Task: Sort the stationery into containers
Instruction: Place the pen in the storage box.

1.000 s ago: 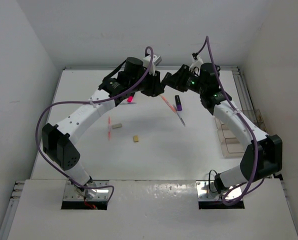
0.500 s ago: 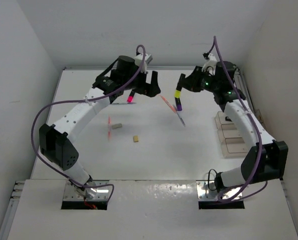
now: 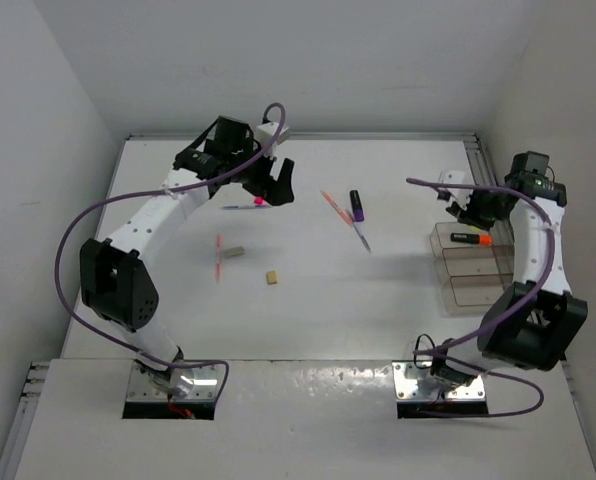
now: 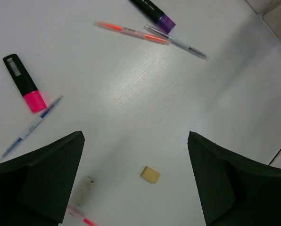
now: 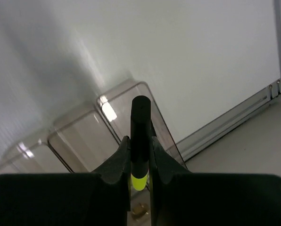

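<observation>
White table (image 3: 308, 310) between white walls (image 3: 308, 60); left gripper (image 4: 135, 136) spread wide, right gripper (image 5: 139, 141) clamps yellow highlighter (image 5: 140, 117).

The right gripper (image 5: 140, 145) pinches a black highlighter (image 5: 140, 117) with a yellow band between its jaws, the black end reaching over clear containers (image 5: 84, 136) set side by side on the white table (image 5: 187, 52)

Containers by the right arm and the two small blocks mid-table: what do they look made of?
Containers: likely clear hard plastic, glossy; table shows through the walls, rims glint. Grey block and tan block: matte, no shine, possibly rubber erasers; cannot be sure.
</observation>
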Tool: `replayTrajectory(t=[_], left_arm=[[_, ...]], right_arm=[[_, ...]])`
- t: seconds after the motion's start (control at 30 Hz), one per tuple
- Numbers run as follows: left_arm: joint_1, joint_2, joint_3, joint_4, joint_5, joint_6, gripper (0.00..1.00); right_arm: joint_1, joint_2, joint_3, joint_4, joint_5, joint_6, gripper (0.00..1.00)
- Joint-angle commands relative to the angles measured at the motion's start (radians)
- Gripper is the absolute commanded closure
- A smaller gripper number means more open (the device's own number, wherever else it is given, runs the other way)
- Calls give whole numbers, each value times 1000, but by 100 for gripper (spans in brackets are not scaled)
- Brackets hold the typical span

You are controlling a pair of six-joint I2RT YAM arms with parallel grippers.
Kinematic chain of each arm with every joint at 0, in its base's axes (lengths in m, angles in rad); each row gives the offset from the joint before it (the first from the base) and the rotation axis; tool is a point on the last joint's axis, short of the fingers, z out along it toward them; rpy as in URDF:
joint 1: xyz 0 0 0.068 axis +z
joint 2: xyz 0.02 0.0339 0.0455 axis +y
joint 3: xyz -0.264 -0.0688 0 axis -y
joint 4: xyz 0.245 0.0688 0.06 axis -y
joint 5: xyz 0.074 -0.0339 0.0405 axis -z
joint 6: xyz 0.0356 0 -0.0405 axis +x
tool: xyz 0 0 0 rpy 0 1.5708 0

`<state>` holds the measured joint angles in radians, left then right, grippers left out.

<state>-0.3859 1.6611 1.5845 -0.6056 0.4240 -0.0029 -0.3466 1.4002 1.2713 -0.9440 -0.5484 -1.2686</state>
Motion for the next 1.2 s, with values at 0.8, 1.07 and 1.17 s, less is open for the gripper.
replayTrajectory(t=[0.8,1.07,1.17], left_arm=[[-27,233,180,20,-309,-38,4],[71,497,412,-49,-389,-74,11],[85,569,439,-31,-418,-59,13]], right_arm=[[-20,307,10,187,242,-416,56],[-37,249,117,215,29,117,51],[-49,182,120,200,-98,355,51]])
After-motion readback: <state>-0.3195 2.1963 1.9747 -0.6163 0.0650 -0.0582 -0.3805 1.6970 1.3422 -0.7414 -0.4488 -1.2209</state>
